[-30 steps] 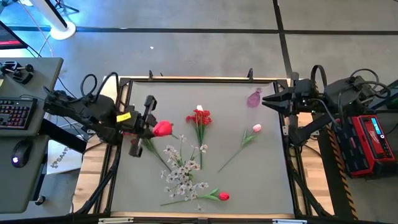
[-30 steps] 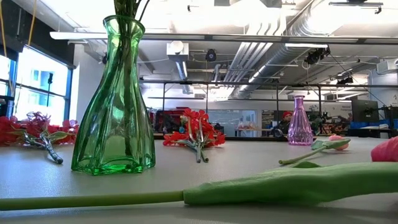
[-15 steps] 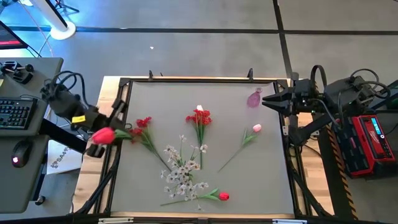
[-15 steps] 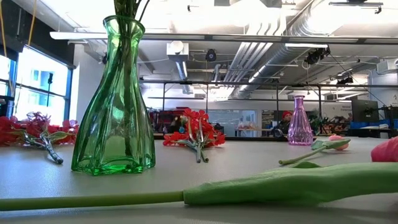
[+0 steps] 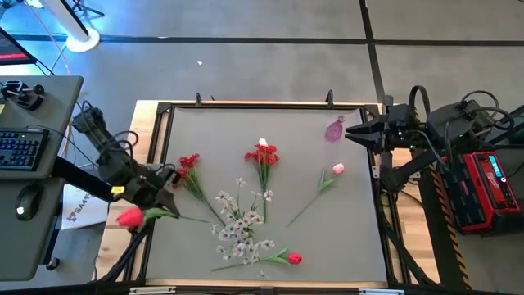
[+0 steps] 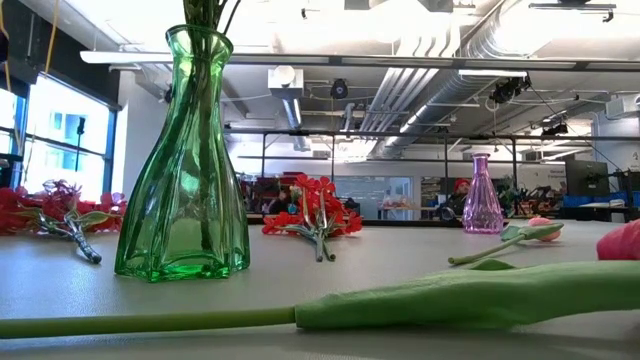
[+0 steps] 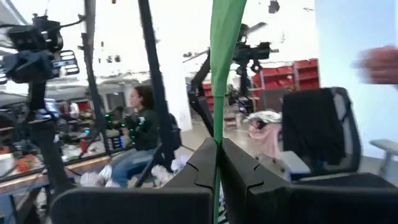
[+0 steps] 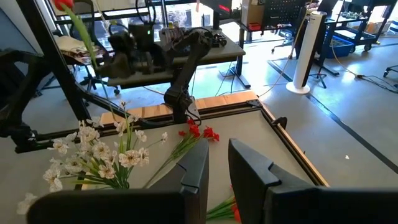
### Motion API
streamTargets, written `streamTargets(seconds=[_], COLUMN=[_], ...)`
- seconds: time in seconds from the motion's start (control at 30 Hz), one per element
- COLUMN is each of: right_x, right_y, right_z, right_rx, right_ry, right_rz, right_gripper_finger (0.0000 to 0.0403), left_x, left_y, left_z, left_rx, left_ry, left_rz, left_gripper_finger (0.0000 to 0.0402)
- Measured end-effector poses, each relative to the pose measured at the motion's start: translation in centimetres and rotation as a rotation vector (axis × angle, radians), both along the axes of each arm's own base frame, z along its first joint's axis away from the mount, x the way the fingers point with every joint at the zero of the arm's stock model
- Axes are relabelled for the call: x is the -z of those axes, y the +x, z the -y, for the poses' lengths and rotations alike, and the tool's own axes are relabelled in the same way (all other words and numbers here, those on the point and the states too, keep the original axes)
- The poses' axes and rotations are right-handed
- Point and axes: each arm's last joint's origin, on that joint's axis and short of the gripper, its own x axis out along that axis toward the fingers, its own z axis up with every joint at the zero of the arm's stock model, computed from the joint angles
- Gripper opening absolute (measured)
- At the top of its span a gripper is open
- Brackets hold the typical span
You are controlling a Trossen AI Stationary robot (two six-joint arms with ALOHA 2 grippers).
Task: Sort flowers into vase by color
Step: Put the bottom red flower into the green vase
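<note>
High view: left gripper (image 5: pixel 160 182) fingers clamped on red tulip (image 5: pixel 130 217) stem at table (image 5: pixel 327 238) edge; right gripper (image 5: pixel 354 133) fingers narrow, empty.

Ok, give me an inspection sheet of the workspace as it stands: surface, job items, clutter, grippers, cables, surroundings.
Surface: grey mat in a black frame.
Job's things: red blossom cluster at left; second red blossom cluster mid-table; white blossom sprays; pink tulip at right; red tulip lying at the near edge; small purple glass vase; green glass vase holding stems, seen only in the low view.
Clutter: nothing seen.
Grippers: left gripper at the mat's left edge, shut on a red tulip's green stem; right gripper waits by the purple vase.
Cables: black loops on both arms.
Surroundings: keyboard at left; seated person.
</note>
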Motion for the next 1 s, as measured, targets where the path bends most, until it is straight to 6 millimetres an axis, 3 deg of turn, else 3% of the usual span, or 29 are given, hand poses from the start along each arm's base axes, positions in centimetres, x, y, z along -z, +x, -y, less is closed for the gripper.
streamTargets(seconds=[0.37, 1.0], right_x=[0.0, 0.0], right_y=[0.0, 0.0], right_z=[0.0, 0.0], right_rx=[0.0, 0.003], right_ry=[0.0, -0.001], right_rz=[0.0, 0.0], right_gripper_finger=[0.0051, 0.0051], left_x=[3.9, 7.0], left_y=[1.2, 5.3], left_z=[1.0, 3.2], left_rx=[-0.074, -0.135], left_ry=[-0.038, -0.005], left_rz=[0.006, 0.051], left_gripper_finger=[0.0, 0.0])
